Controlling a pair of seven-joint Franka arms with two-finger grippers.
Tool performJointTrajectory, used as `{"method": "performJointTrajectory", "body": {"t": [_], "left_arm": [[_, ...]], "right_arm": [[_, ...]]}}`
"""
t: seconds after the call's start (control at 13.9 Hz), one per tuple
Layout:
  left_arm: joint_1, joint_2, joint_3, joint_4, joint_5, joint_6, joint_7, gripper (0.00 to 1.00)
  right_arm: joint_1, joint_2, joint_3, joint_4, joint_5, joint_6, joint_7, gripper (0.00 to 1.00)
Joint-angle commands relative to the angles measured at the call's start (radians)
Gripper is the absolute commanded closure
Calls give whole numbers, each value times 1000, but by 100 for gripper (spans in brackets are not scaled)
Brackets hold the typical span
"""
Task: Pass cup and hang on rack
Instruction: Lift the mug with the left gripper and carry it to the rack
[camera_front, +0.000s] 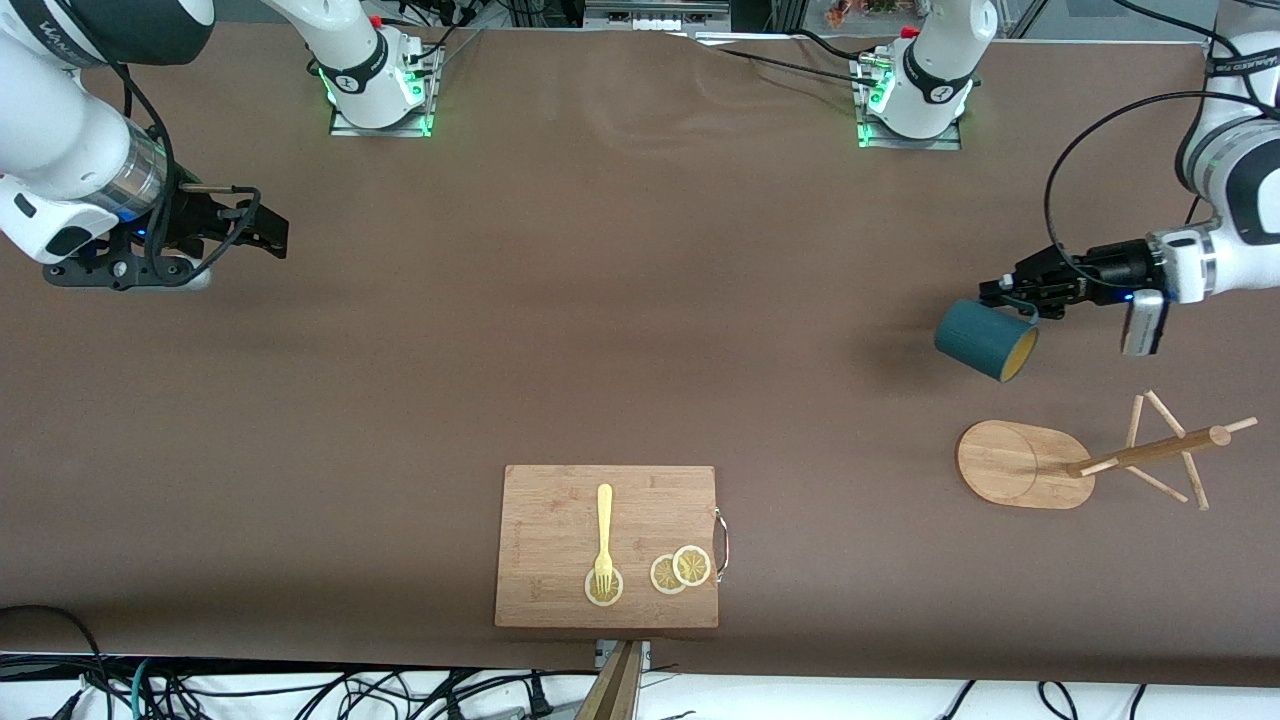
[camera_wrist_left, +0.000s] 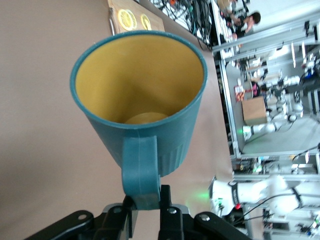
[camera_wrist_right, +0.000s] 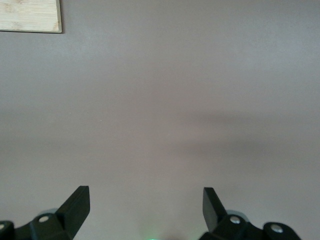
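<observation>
**Mara:** Fingers (camera_wrist_left: 165, 205) of the left gripper (camera_front: 1012, 296) are pinched shut on the cup's handle; the cup (camera_front: 985, 340) hangs tilted in the air over bare counter (camera_front: 640, 330), toward the left arm's end, mouth turned sideways toward the left wrist camera. The right gripper (camera_front: 262, 226) waits over the right arm's end, its fingers (camera_wrist_right: 77, 205) spread wide with nothing between them.

**Jon:** How will the cup handle?

**Mara:** I'd judge it light and rigid, a hard-walled mug. The ribbed outside should give some bite, but the wall looks smooth enough to slip if squeezed loosely. A handle grip lets it swing, so it may pivot. For a pass, the rim or body is the free place to take hold; the handle loop has to stay clear for a peg.

**Jon:** And the rack?

**Mara:** The rack (camera_front: 1085, 462) stands on the counter nearer the front camera than the cup, and no mug hangs on it.

**Jon:** Counts?

**Mara:** One cup, one rack. Also one cutting board (camera_front: 607, 546), one fork (camera_front: 604, 540) on it, and three lemon slices (camera_front: 680, 570), the fork's tines lying on one.
</observation>
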Motion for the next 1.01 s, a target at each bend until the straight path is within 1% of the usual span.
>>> {"method": "performJointTrajectory", "body": {"t": [0.0,0.22,0.51,0.72,0.94], "left_arm": [[24,-18,37,32,24,-44,-103,100],[56,4,41,75,23,-65,-186,100],[91,28,42,85,4,-84,-228,100],[120,94,42,134,-20,-136,-226,100],[168,188,41,216,-32,-211,-220,100]], "right_arm": [[17,-19,1,-19,-14,2,23,0],[17,-19,1,-20,-20,0,26,0],[17,-20,1,-20,-28,-15,31,0],[29,-16,1,-20,-36,-13,49,0],[53,-14,1,-20,-56,-13,74,0]]}}
